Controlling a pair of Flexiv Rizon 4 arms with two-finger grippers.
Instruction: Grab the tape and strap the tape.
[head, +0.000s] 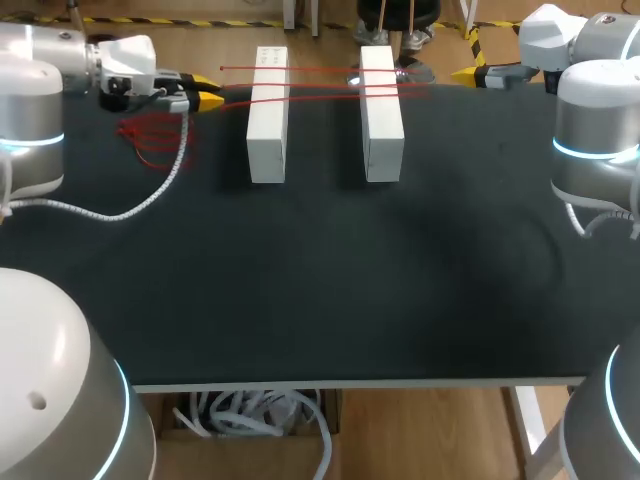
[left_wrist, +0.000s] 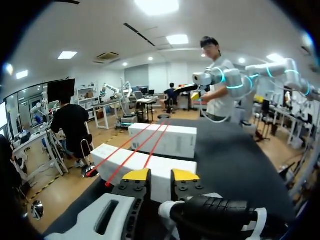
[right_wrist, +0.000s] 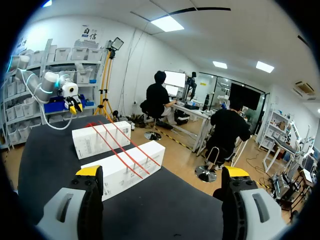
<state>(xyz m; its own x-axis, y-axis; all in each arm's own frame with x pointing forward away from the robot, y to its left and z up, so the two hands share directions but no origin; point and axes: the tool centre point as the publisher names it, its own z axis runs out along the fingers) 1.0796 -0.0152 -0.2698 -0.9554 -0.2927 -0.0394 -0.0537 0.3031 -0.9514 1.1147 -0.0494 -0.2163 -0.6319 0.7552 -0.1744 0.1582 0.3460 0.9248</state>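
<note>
Left claw (left_wrist: 160, 176) sits just left of the white boxes (head: 268, 115), its fingers narrowly parted and gripping nothing. Right claw (right_wrist: 162, 172) gapes wide and empty, well right of the boxes. Red tape (head: 320, 85) stretches across both boxes, and a loose red coil (head: 150, 140) lies left of them.

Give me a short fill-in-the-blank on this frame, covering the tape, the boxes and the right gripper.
1. The tape strands lie stretched across ___ white boxes.
2. The right gripper has its fingers wide ___.
3. The loose tangle of tape on the black table is ___ in colour.
Missing words: two; open; red.
</note>
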